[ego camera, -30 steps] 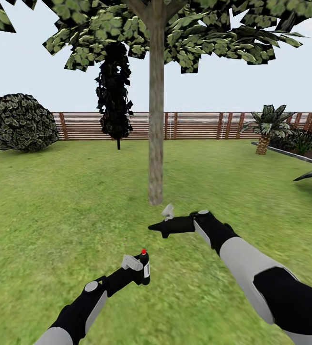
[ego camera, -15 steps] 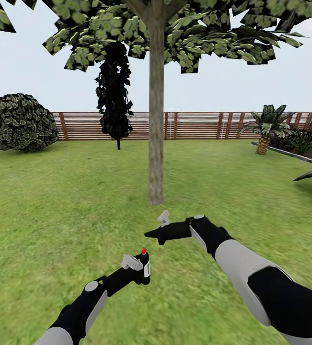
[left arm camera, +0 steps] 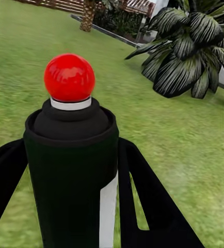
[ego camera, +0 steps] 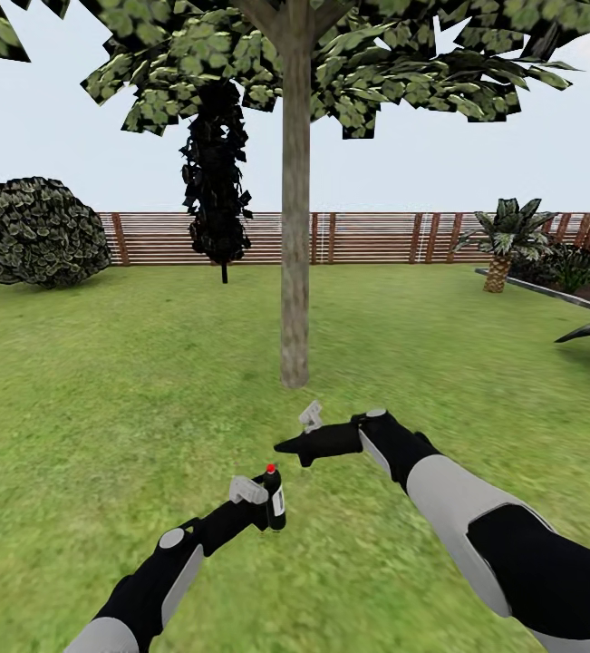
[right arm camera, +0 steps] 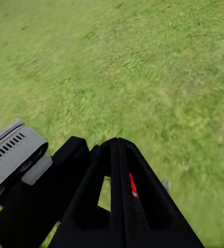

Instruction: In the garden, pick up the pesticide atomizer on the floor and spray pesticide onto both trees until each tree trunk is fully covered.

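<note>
Left tool (left arm camera: 70, 170) clamped on red-capped pesticide atomizer (left arm camera: 69, 150); right tool (right arm camera: 120, 155) empty, pinched together.

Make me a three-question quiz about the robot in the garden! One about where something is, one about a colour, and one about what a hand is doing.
1. Where does the tree trunk stand?
A. ahead of both arms, on the lawn
B. behind the fence
C. inside the round bush

2. What colour is the ball on top of the pesticide atomizer?
A. blue
B. red
C. yellow

3. What is the left gripper doing?
A. hanging open over the grass
B. touching the trunk
C. shut on the atomizer

Answers:
1 A: in the head view the trunk rises from the grass beyond both grippers, in front of the fence.
2 B: the left wrist view shows a red ball on the dark bottle.
3 C: black fingers flank the bottle on both sides there.
</note>
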### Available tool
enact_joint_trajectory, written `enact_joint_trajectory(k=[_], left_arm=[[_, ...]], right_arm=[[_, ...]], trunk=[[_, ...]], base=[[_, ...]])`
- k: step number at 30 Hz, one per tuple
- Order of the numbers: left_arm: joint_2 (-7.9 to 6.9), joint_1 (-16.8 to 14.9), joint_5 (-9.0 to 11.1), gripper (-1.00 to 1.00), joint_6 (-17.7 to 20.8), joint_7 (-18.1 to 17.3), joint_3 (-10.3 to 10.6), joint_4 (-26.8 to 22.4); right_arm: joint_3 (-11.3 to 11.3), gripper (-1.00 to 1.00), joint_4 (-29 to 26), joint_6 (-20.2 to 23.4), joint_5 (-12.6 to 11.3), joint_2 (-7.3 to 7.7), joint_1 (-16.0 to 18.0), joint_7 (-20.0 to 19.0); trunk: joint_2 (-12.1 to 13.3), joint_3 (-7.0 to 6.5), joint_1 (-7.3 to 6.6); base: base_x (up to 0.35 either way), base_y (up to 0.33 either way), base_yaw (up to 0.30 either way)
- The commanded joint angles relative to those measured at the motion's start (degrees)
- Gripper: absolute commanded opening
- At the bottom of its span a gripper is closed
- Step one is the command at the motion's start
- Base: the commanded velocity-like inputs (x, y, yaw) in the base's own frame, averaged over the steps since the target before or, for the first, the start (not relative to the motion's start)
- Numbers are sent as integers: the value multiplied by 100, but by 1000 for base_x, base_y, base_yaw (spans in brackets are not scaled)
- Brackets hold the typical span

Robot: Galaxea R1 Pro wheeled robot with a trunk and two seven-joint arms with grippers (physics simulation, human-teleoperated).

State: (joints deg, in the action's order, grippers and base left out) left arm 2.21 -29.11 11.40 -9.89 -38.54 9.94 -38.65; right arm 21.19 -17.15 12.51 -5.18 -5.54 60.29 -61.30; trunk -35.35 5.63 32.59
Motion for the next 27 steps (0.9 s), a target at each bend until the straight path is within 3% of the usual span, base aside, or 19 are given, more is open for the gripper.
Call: enact_joint_trajectory(k=[1,8,27], left_arm=[[0,1,103,-100,-2,-2,0,-23],[-1,2,276,-100,-4,-4,-1,-54],[-10,2,292,-100,-4,-4,-34,-46]], right_arm=[[-1,-100,33,-4,-1,0,0,2],[-1,-100,90,-11,0,-26,0,60],[16,-100,83,-1,-8,-179,0,414]], trunk=[[0,0,0],[0,0,0],[0,0,0]], base=[[0,0,0],[0,0,0],[0,0,0]])
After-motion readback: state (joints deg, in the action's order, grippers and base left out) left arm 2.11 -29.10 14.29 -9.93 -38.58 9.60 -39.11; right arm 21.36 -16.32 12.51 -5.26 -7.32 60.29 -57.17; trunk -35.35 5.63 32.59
